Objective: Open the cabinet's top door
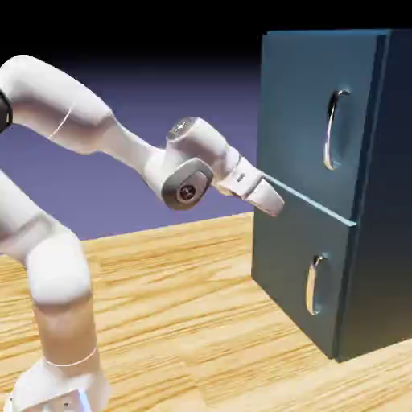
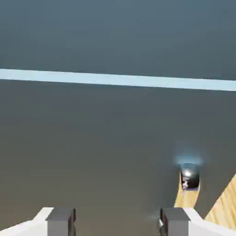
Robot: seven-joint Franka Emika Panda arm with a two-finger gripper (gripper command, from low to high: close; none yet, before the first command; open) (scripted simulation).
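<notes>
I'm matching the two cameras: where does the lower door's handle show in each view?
Exterior view: the lower door's handle is at lower right, on the cabinet.
Hand view: it is at lower right, beside the table.
Shared landmark: the seam between the doors.

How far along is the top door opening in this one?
Early stage. Done: nothing on the cabinet itself; the top door sits flush, and its long handle is untouched. In hand: the gripper is at the cabinet front near the seam between the two doors, fingers apart and empty in the hand view. Left: reach the handle, grasp it, pull the door open.
</notes>
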